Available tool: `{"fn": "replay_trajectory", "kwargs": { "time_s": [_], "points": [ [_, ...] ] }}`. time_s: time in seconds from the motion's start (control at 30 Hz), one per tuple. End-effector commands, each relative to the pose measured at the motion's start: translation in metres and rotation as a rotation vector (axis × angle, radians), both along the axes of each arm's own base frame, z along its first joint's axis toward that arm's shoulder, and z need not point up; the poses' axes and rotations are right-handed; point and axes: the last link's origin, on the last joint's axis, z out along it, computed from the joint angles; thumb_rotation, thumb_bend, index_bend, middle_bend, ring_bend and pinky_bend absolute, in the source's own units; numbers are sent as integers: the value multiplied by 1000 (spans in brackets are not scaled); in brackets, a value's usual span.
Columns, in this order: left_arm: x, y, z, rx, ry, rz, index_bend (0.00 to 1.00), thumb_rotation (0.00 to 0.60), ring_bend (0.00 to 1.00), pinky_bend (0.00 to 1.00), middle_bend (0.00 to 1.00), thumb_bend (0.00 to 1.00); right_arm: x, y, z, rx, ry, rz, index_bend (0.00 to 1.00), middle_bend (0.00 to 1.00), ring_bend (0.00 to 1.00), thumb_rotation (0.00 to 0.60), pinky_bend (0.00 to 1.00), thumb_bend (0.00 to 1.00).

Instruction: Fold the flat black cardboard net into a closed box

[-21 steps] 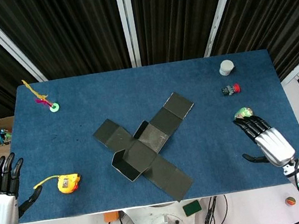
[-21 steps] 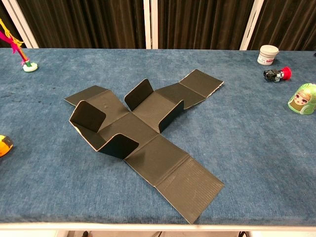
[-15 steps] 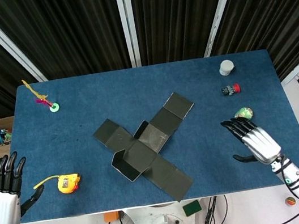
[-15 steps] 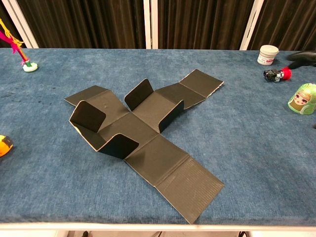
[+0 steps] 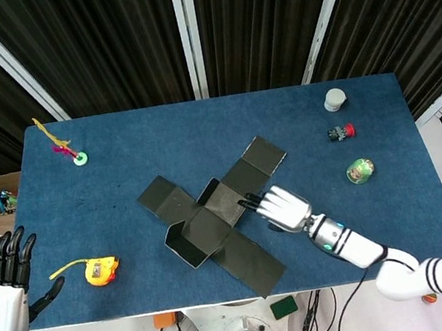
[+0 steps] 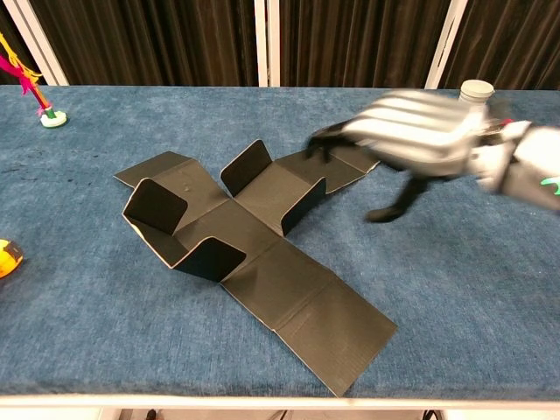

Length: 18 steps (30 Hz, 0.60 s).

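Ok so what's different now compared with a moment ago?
The right hand has swept in from the table's right edge to the black cardboard net, fingers spread over it, holding nothing. The left hand stays open off the left edge; the net and the small objects haven't moved.

light: bright, even, from overhead | shadows: soft, short under the cardboard net (image 6: 254, 236) flaps | blur: right hand (image 6: 411, 131) smeared in chest view | elsewhere: sharp, no glare

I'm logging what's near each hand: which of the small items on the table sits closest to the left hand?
The yellow tape measure, near the table's front edge just beside the left hand. The other small items lie at the far left corner and along the right side.
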Motion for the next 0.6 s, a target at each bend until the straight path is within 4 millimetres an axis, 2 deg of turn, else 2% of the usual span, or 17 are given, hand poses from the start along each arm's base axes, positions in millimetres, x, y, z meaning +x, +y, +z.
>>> {"fn": "replay_trajectory", "kwargs": {
  "time_s": [0.03, 0.13, 0.2, 0.33, 0.47, 0.6],
  "points": [
    [-3, -1, 1, -1, -7, 11, 40, 600, 8, 136, 0, 0, 28, -11, -32, 4, 72, 59, 266, 312, 724, 600, 1000, 176],
    [-5, -2, 1, 0, -15, 17, 39, 600, 8, 136, 0, 0, 32, -14, -45, 3, 105, 69, 289, 323, 742, 600, 1000, 208],
    [-7, -2, 0, -3, -20, 21, 39, 600, 8, 136, 0, 0, 33, -16, -53, -5, 118, 65, 323, 333, 757, 600, 1000, 276],
    [-9, -3, -1, -5, -21, 19, 40, 600, 8, 136, 0, 0, 35, -21, -63, -31, 122, 39, 490, 508, 800, 600, 1000, 442],
    [-10, -4, -1, 0, -27, 19, 39, 600, 8, 136, 0, 0, 36, -22, -64, -36, 97, 5, 614, 631, 817, 600, 1000, 492],
    [-12, -4, -2, 0, -35, 22, 39, 600, 8, 136, 0, 0, 39, -23, -64, -38, 78, -21, 629, 657, 820, 600, 1000, 497]
  ]
}}
